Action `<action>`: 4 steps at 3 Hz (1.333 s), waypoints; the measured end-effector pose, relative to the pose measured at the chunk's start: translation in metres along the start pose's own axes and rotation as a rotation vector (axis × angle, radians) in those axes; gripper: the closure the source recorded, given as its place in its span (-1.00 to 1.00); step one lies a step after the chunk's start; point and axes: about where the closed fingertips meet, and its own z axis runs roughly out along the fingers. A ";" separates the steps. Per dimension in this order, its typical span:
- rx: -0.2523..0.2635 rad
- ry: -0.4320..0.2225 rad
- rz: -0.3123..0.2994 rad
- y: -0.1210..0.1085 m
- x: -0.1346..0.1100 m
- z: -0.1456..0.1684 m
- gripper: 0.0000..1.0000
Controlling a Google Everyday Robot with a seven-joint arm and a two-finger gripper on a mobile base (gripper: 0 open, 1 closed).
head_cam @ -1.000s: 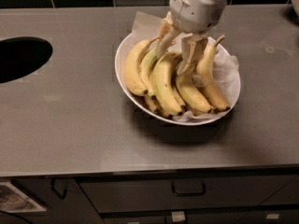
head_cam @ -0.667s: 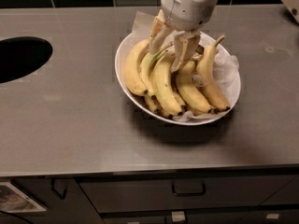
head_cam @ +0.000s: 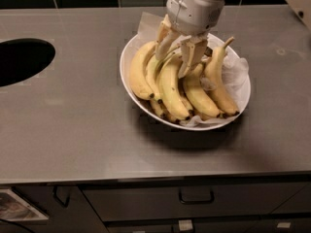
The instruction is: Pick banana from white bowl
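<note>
The white bowl [head_cam: 123, 76] stands on the steel counter, lined with crumpled white paper [head_cam: 236, 75] and filled with several bananas. The long, fully yellow banana [head_cam: 172, 89] lies in the middle of the bunch, its dark tip toward the front. A greener banana [head_cam: 153, 72] lies just left of it. My gripper [head_cam: 176, 50] comes down from the top and sits low over the stem ends of the bananas. It is open, with one fingertip [head_cam: 163, 41] on the left and the other on the right of the middle banana's top. The stems are partly hidden behind it.
A dark oval hole [head_cam: 19, 59] opens in the counter [head_cam: 73, 120] at the left. Dark tiles run along the back wall. The counter's front edge lies below the bowl, with drawers and a handle [head_cam: 195, 198] underneath.
My gripper has moved slightly left, still over the middle bananas, staying open. The bananas and the bowl have not moved.
</note>
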 end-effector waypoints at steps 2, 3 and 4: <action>-0.021 -0.012 0.005 0.007 0.001 0.006 0.00; -0.030 -0.022 0.007 0.008 0.003 0.011 0.00; -0.042 -0.037 0.004 0.004 0.007 0.019 0.02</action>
